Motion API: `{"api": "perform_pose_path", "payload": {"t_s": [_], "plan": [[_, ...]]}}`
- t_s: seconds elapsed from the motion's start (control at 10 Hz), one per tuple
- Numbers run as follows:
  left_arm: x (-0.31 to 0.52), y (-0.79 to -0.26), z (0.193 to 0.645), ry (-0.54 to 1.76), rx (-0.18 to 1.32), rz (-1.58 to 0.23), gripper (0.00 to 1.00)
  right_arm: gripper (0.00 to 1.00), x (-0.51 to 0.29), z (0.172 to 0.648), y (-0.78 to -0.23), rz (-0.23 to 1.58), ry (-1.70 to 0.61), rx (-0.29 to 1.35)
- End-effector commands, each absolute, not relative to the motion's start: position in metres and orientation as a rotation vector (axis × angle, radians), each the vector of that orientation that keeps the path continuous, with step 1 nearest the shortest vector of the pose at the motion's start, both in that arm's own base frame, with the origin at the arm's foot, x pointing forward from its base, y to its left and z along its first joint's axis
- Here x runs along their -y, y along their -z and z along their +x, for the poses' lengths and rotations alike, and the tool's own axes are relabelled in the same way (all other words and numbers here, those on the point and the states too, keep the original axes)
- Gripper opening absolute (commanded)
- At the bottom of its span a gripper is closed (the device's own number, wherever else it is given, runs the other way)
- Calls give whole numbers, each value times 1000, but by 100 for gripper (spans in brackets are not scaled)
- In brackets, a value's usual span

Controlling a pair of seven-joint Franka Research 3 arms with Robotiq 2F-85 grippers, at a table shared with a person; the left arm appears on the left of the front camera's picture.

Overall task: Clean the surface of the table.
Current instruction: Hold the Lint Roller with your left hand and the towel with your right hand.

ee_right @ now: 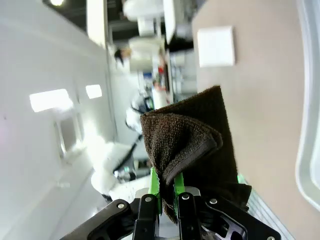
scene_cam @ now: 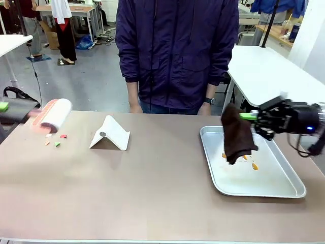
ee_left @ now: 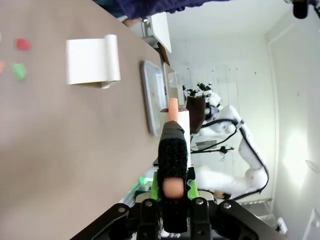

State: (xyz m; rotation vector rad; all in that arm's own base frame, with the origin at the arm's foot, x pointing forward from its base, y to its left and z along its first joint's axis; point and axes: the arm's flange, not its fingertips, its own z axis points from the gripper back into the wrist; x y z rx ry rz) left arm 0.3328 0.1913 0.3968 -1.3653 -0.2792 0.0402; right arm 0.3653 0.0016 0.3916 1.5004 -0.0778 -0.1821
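Left end effector (ee_left: 173, 189) clamps cylindrical white roller (scene_cam: 55, 115); right end effector (scene_cam: 248, 116) pinches fuzzy brown cloth (scene_cam: 237, 136) over shiny metal tray (scene_cam: 264, 193).

Your left gripper (ee_left: 173, 189) sits raised at the table's left edge, fingers pointing toward the middle and clamped tight on a roller (scene_cam: 53, 116) by its handle. Your right arm (scene_cam: 297, 118) reaches in level from the right, raised off the surface. The right gripper (scene_cam: 249, 116) points sideways toward the centre, pinched on a cloth (scene_cam: 237, 134) that hangs from the pads.
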Motion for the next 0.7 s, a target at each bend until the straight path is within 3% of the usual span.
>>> {"api": "perform_pose_path", "payload": {"t_s": [0.0,0.3,0.6], "plan": [[-247,-368,324,110,384,-1420,4,0,53,347,-382,1552,325,137],[-277,-339,307,98,432,-1476,4,0,112,347,-355,1577,454,166],[-262,-332,307,68,443,-1468,4,0,113,348,-334,1544,514,239]]}}
